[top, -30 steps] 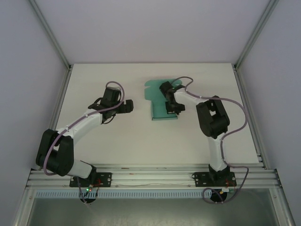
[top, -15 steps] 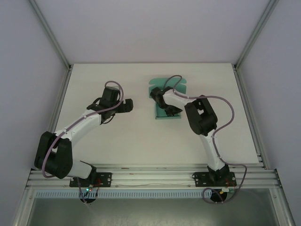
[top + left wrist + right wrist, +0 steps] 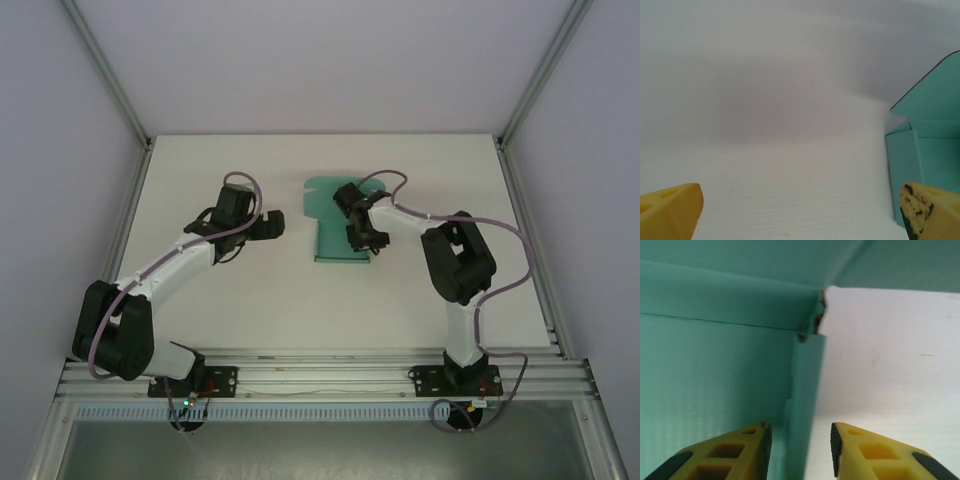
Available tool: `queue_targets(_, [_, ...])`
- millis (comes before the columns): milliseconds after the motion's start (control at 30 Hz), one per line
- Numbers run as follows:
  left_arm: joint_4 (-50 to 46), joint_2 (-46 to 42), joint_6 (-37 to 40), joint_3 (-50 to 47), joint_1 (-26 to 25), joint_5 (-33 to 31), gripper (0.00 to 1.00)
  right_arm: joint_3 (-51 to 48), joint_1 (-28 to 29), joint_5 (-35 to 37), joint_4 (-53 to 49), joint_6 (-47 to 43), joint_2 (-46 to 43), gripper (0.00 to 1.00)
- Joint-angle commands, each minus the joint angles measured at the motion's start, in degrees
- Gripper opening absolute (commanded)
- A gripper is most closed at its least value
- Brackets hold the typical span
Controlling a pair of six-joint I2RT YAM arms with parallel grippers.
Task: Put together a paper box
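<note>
The paper box point(image 3: 332, 243) is a teal creased card sheet lying partly folded on the white table, back centre. My right gripper point(image 3: 358, 226) is down on its right part. In the right wrist view the right gripper point(image 3: 799, 452) is open, and an upright teal side flap point(image 3: 804, 390) of the paper box point(image 3: 715, 370) stands between the fingers, close to the left one. My left gripper point(image 3: 270, 225) hovers left of the sheet, apart from it. Seen from the left wrist, the left gripper point(image 3: 797, 220) is wide open over bare table, with the paper box point(image 3: 932, 145) at the right edge.
The white table point(image 3: 250, 300) is fenced by aluminium posts point(image 3: 108, 75) at the back corners and a rail point(image 3: 320, 372) at the near edge, where both arm bases are bolted. White walls close the back and sides.
The right gripper and the paper box shifted a little to the left, and the right arm's elbow swung out to the right. The left arm stayed where it was.
</note>
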Motion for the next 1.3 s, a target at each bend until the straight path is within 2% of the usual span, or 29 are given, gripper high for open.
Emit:
queue_targets(0, [-0.9, -1.54, 0.76, 1.8, 0.15, 1.68, 1.0, -0.81, -0.04, -3.33, 2.06, 1.42, -3.63, 0.46])
queue_targets(167, [-0.8, -0.28, 1.76, 3.57, 0.17, 3.75, 1.0, -2.99, -1.78, -8.02, 5.74, 1.68, -7.68, 0.63])
queue_targets(333, [-0.78, 2.85, 4.78, 6.92, 0.14, 6.47, 1.0, -4.36, -3.61, -8.73, 6.73, -0.94, -13.49, 0.76])
queue_targets(467, [-1.85, 7.03, 10.03, 12.54, 0.2, 9.61, 1.0, -6.29, -8.1, -13.31, 8.85, -6.27, -18.54, 0.99])
queue_targets(500, [-2.0, 8.26, 11.86, 14.22, 0.28, 11.08, 1.0, -6.41, -9.45, -15.89, 9.26, -9.16, -19.34, 1.0])
queue_targets(700, [-4.87, 17.55, 24.15, 25.34, 1.11, 21.26, 1.0, -3.84, -16.7, -29.57, 11.84, -30.17, -19.61, 1.0])
queue_targets(800, [-10.49, 23.16, 33.33, 32.19, 1.25, 26.09, 1.0, 1.81, -18.91, -34.65, 7.83, -41.65, -15.6, 1.0])
queue_targets(933, [-21.52, 30.44, 43.59, 43.09, 1.18, 31.43, 1.0, 9.97, -20.55, -41.93, -2.75, -57.73, -8.94, 0.97])
queue_targets(1133, [-29.24, 36.34, 50.32, 51.31, 1.19, 33.31, 0.92, 23.4, -21.58, -45.02, -18.59, -67.13, 0.71, 0.81])
queue_targets(1267, [-34.92, 40.21, 52.6, 56.65, 1.05, 34.35, 0.77, 26.43, -21.81, -44.58, -20.67, -68.05, 3.8, 0.65])
